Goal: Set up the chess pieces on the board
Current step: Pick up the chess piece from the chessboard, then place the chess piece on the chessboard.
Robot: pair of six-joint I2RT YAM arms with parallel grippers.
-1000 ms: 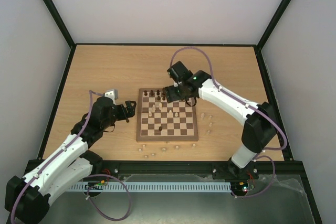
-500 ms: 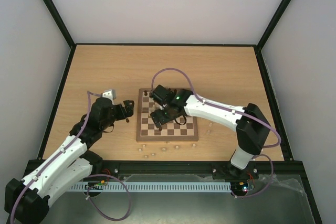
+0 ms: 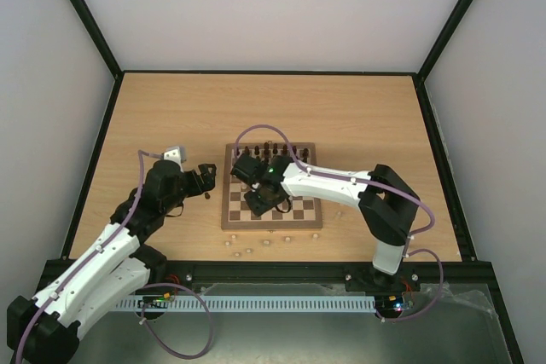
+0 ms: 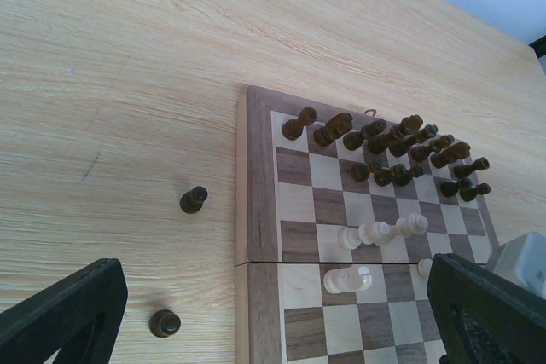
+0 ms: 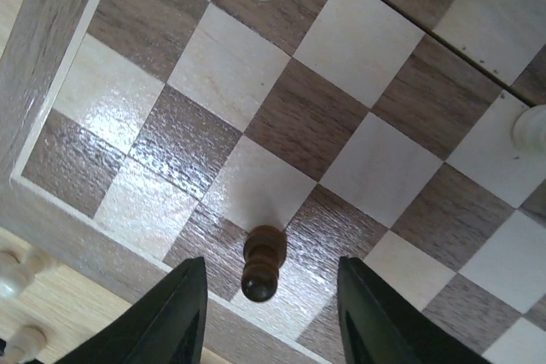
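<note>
Straddling a dark pawn (image 5: 264, 249) on the near row of the board (image 3: 273, 225), the right claw (image 5: 270, 272) stands open, with a gap on each side of the piece (no grip yet). The pawn seems to be on the wrong side: the other dark pieces (image 4: 401, 147) line the far rows, so it probably needs carrying there. The right arm stretches low across the board, wrist bent down over the near-left corner. The left claw (image 4: 275, 279) hangs wide open and empty above the worktop (image 4: 102, 83) beside the board, near two stray dark pieces (image 4: 194, 200).
</note>
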